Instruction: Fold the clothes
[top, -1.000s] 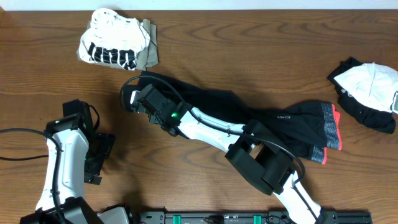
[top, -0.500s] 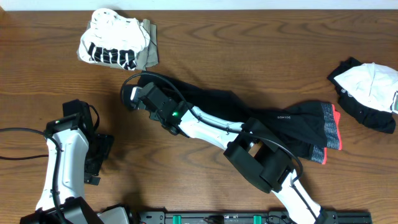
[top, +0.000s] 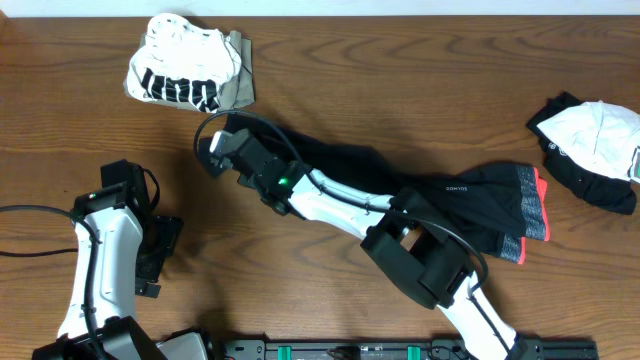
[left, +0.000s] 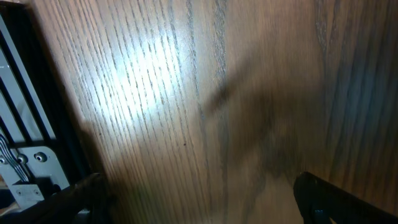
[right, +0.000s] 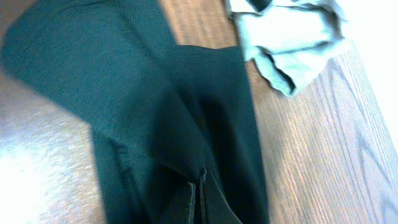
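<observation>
The long black trousers (top: 465, 195) lie across the middle of the table, their grey waistband edged red-orange (top: 534, 206) to the right. My right gripper (top: 224, 147) is at the trousers' left leg end, shut on a fold of the black fabric (right: 155, 112); its closed jaws (right: 200, 182) pinch the cloth. My left gripper (top: 160, 256) is open and empty over bare wood at the front left, and its two fingertips (left: 199, 194) show wide apart. The white black-printed top (top: 180, 62) lies on the olive piece (top: 240, 88) at the back left.
A black-and-white garment (top: 592, 148) is bunched at the right edge. The olive piece (right: 292, 37) lies just beyond the trouser leg in the right wrist view. The right arm lies over the trousers' middle. A dark rail (top: 400, 350) runs along the front edge.
My right gripper has moved slightly toward the far side of the table, and has closed at the trouser leg end. The left arm has not moved.
</observation>
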